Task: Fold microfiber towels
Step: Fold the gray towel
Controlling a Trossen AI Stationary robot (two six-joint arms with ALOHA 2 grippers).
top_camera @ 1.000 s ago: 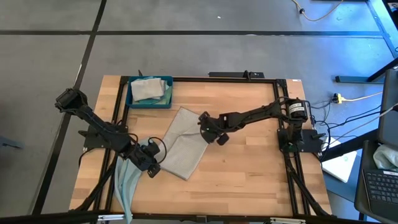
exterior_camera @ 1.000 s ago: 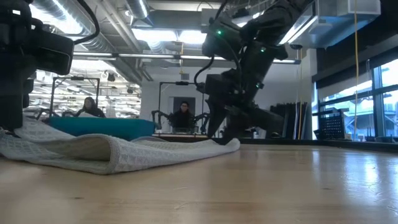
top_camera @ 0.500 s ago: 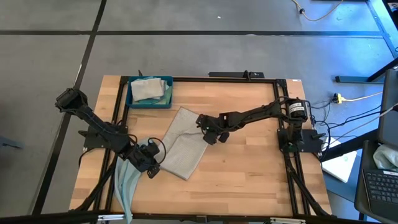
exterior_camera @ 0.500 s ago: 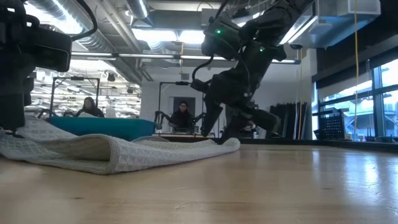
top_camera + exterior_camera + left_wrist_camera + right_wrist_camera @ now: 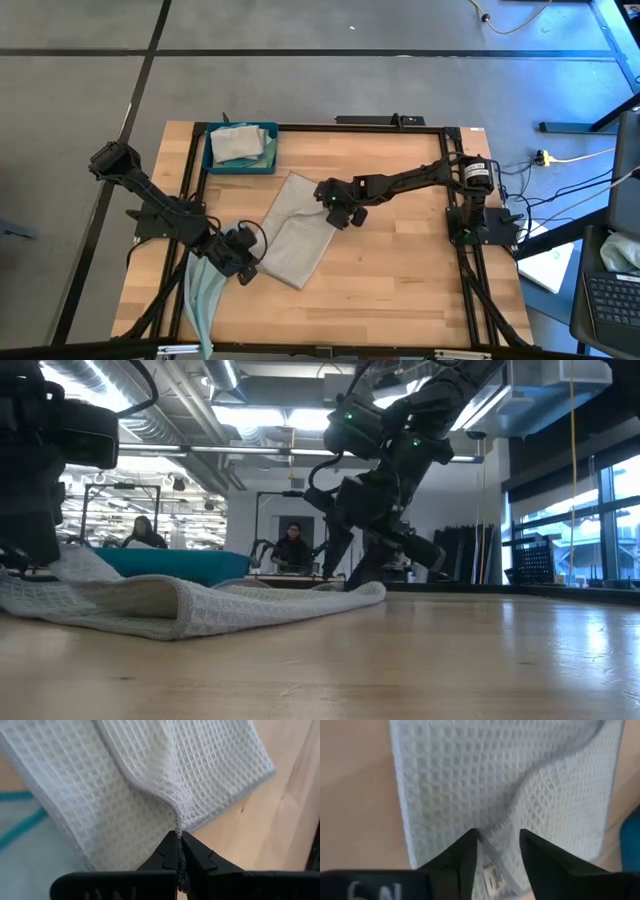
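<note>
A light grey waffle towel lies folded over on the table's middle; in the low view its rounded fold faces the near edge. My left gripper is shut on the towel at its near left side. My right gripper is open and points down over the towel's right edge. In the right wrist view its fingers stand on either side of a raised ridge of the towel, beside a small label. I cannot tell whether they touch it. My left gripper pinches the towel's hemmed edge between its two fingers, where the cloth rises in a small ridge. It comes from the table's near left side, slanting down. The pinched part stands a little above the table; the rest lies slack on the wood.
A teal tray with folded towels stands at the far left. A pale cloth with a teal hem hangs over the near left edge. People sit in the room beyond the table. Bare wood lies on the right and near sides.
My right gripper has turned a little but has hardly moved from its place. At my left gripper the pinched part of the towel stands about as high as before.
</note>
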